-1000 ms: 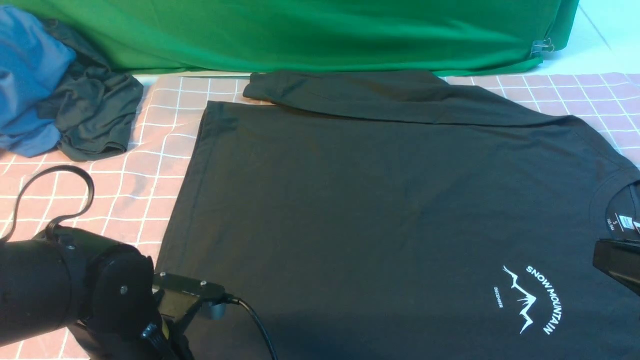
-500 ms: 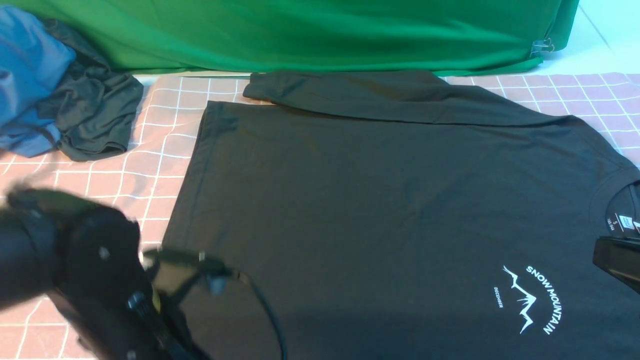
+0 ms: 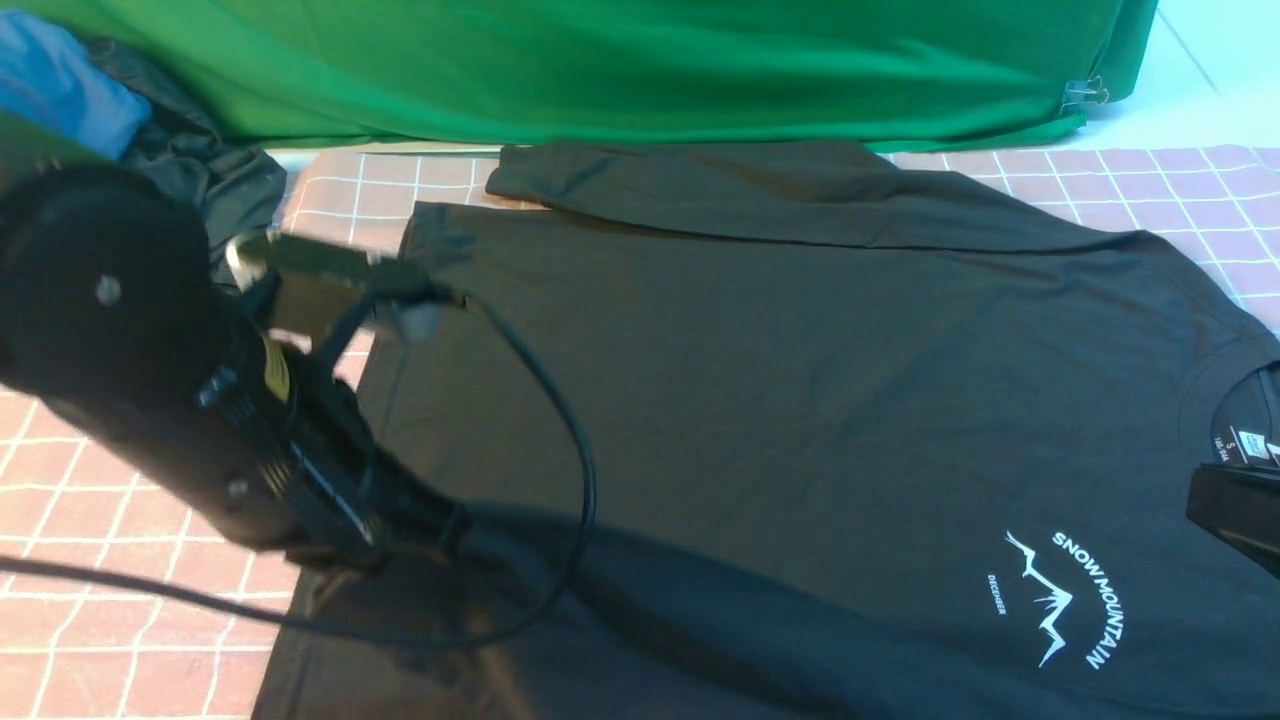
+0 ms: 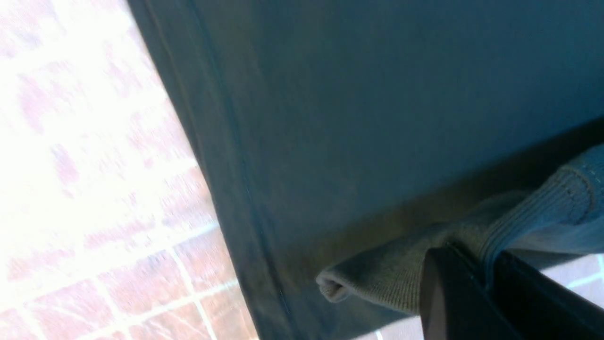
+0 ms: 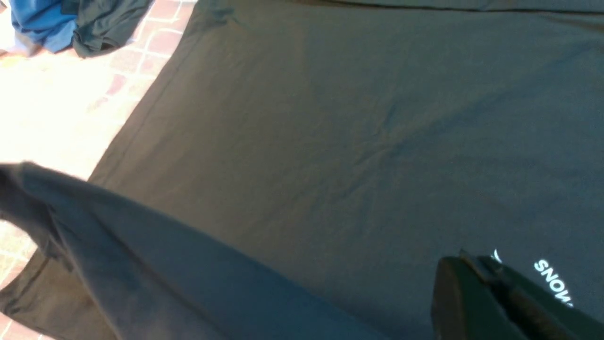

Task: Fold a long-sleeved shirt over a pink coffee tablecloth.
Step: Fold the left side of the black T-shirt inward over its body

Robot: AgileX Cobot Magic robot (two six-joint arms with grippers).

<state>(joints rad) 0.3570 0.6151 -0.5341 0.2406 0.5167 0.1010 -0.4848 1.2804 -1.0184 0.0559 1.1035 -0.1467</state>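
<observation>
The black long-sleeved shirt (image 3: 800, 400) lies flat on the pink coffee tablecloth (image 3: 120, 640), its white mountain print (image 3: 1060, 600) near the right. The far sleeve (image 3: 700, 190) is folded along the top edge. My left gripper (image 3: 445, 525) is shut on the ribbed cuff (image 4: 387, 283) of the near sleeve (image 3: 750, 620) and holds it raised above the shirt's body; in the left wrist view the gripper (image 4: 486, 264) pinches the cuff's edge. My right gripper (image 5: 476, 262) is shut and empty, hovering by the print; in the front view only its black tip (image 3: 1230, 520) shows, below the collar.
A bright green cloth (image 3: 600, 70) runs along the back, with a metal clip (image 3: 1085, 95) at its right end. A blue garment (image 3: 60, 90) and a dark grey-green garment (image 3: 235, 185) lie bunched at the back left. The left arm's cable (image 3: 575, 460) loops over the shirt.
My left gripper has shut on the near sleeve's cuff and risen, moving away from the table's front edge and drawing the sleeve up over the shirt. The right gripper has not moved.
</observation>
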